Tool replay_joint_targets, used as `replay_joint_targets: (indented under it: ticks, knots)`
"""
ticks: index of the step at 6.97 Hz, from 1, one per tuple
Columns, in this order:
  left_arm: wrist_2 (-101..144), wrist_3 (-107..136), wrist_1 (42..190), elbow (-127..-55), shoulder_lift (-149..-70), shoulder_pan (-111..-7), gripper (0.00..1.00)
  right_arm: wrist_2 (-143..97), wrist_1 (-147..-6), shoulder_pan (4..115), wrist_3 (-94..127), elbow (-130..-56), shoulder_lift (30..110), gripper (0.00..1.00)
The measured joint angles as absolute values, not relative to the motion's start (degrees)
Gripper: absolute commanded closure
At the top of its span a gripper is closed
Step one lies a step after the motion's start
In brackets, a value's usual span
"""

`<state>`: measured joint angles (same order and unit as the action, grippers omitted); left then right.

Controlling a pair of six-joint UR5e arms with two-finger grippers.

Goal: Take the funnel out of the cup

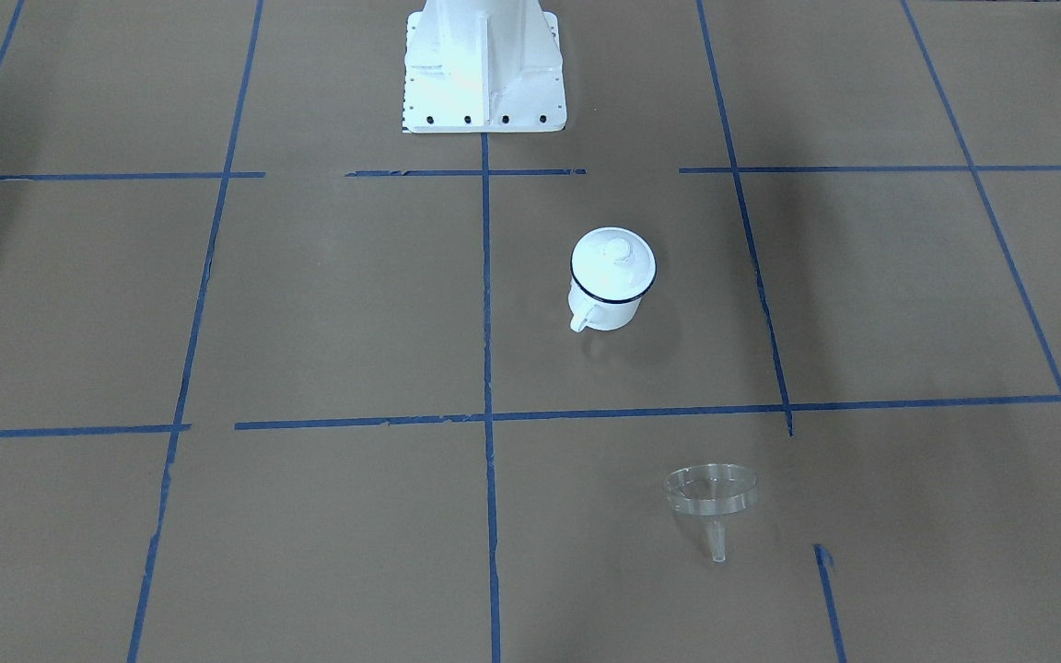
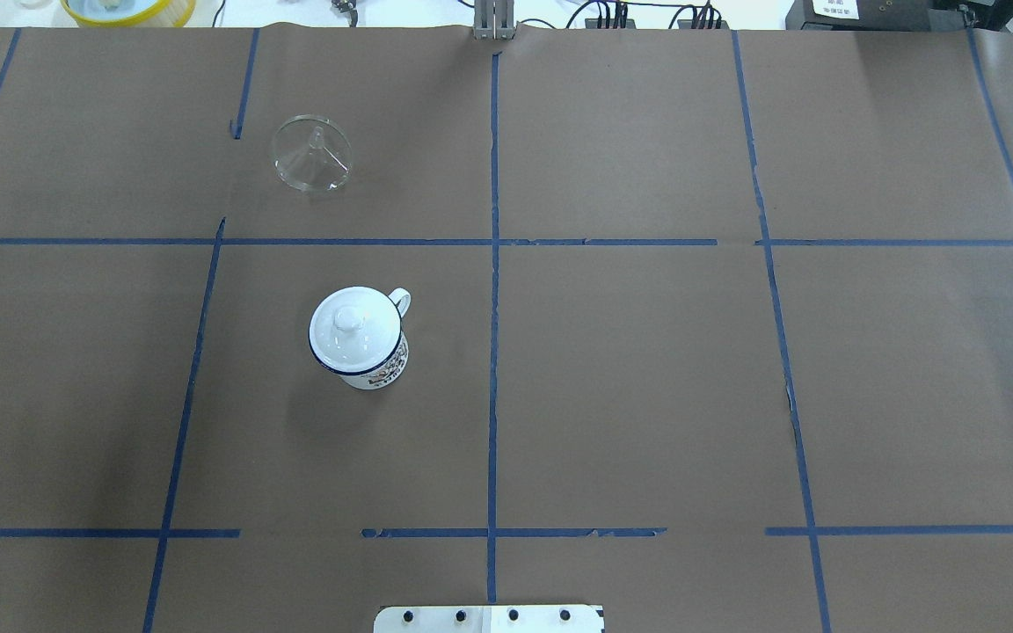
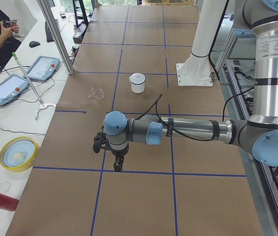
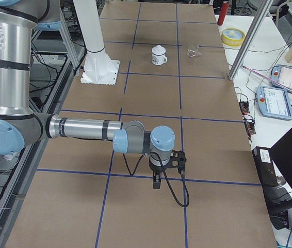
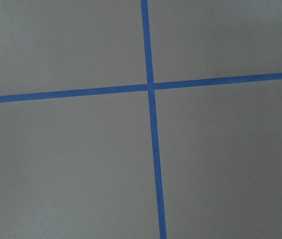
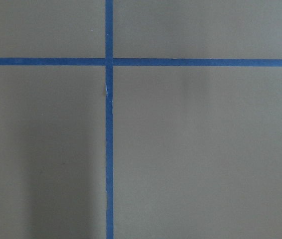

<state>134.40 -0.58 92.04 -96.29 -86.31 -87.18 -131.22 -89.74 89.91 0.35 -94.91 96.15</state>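
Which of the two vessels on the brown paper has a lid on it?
The small white enamel mug with the dark blue rim: a white knobbed lid covers it. The transparent clear funnel sits apart, uncovered.

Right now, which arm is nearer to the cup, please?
Left. The left gripper hangs on the cup's side of the centre line; the right gripper is across it, farther off.

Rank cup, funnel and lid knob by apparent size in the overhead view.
1. cup
2. funnel: slightly smaller, but it lies farther from the camera, so the gap is unsure
3. lid knob: clearly smallest
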Motion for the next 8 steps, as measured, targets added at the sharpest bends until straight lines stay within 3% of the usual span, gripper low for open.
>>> replay_joint_targets:
  ticks: [8]
  knots:
    - [134.51, -6.18, 91.11, -96.25, -84.97, -87.27, 0.0, -131.22, -89.74, 89.91, 0.35, -94.83, 96.15, 0.0]
